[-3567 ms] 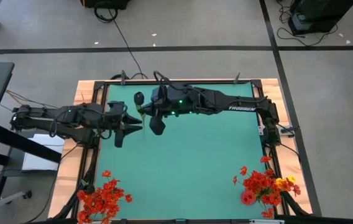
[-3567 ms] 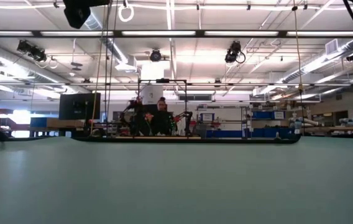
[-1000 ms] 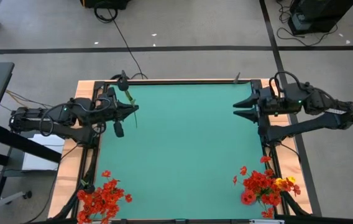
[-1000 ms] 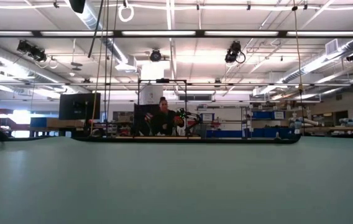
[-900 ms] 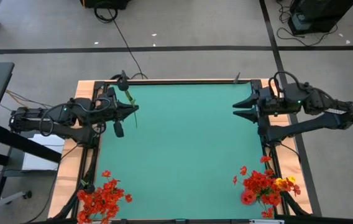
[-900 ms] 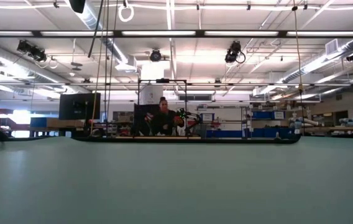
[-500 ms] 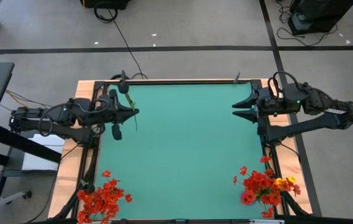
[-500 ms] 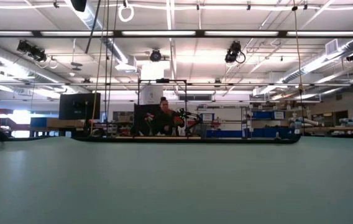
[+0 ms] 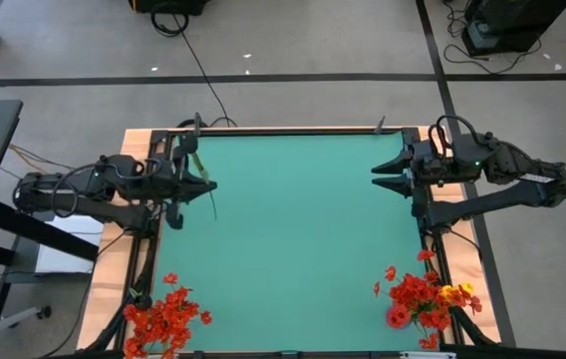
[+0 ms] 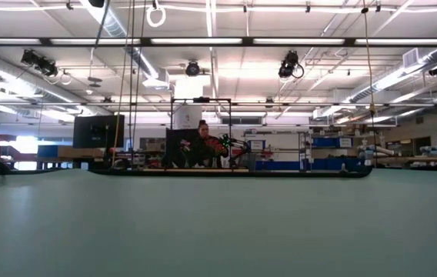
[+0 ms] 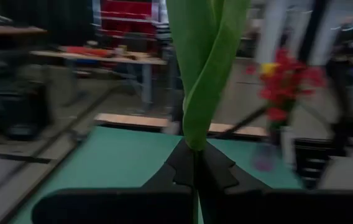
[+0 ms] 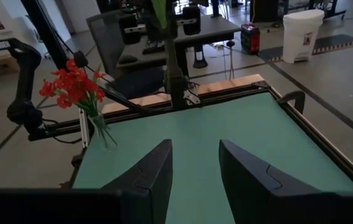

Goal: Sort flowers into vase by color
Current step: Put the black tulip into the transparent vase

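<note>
Green matting covers the table (image 9: 303, 249). At about ten o'clock on it, the left tool (image 9: 206, 184) is closed on a single flower (image 9: 204, 184), pinching its thin green stem; its broad leaf (image 11: 202, 68) rises just ahead of the fingers. At two o'clock the right tool (image 9: 376, 179) hangs empty, jaws apart. One bunch of red-orange flowers (image 9: 166, 317) stands at seven o'clock, and another bunch (image 9: 421, 297), with some yellow heads, at five o'clock.
</note>
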Tool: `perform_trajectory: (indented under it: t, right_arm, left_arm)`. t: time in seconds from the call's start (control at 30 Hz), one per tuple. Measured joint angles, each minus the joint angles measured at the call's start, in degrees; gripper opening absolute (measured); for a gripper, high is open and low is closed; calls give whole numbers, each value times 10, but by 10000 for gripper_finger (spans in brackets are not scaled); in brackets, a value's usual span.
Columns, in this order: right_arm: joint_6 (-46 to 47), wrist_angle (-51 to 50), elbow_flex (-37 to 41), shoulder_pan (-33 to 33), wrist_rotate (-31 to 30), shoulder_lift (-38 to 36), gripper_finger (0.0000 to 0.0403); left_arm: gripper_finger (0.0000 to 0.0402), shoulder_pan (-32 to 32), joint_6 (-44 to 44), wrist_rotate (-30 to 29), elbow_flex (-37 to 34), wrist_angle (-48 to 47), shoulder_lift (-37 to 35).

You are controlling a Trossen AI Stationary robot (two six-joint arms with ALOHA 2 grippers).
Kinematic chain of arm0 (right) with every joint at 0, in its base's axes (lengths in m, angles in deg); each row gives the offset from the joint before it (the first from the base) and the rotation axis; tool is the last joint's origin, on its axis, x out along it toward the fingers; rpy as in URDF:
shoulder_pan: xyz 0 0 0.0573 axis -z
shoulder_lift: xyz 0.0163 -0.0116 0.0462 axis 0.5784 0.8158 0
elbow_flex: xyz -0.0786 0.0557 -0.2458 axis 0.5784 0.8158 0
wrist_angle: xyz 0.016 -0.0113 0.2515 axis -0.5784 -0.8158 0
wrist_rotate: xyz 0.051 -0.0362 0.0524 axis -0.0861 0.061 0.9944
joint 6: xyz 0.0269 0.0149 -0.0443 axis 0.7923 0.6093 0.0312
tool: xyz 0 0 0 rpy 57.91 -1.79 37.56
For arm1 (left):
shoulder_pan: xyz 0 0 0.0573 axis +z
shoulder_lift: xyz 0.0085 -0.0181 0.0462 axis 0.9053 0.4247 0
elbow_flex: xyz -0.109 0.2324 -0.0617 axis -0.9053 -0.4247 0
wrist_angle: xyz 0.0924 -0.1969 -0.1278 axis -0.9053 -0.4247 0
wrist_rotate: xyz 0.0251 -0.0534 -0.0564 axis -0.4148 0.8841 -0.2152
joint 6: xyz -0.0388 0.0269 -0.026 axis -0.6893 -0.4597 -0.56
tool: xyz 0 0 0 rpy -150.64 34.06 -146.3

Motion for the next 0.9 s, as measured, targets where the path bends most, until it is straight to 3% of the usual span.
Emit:
perform_trajectory:
  t: [0.13, 0.4, 0.7, 0.9]
  right_arm:
    - [0, 0, 0, 0, 0, 0, 140]
    - [0, 3, 0, 0, 0, 0, 140]
    - [0, 3, 0, 0, 0, 0, 140]
    - [0, 4, 0, 0, 0, 0, 140]
  left_arm:
    - [5, -1, -25, 70, 0, -16, -19]
    - [5, 0, -23, 147, 0, -78, -84]
    - [5, 0, 10, 368, 0, -220, -213]
    - [5, 0, 44, 465, -2, -244, -327]
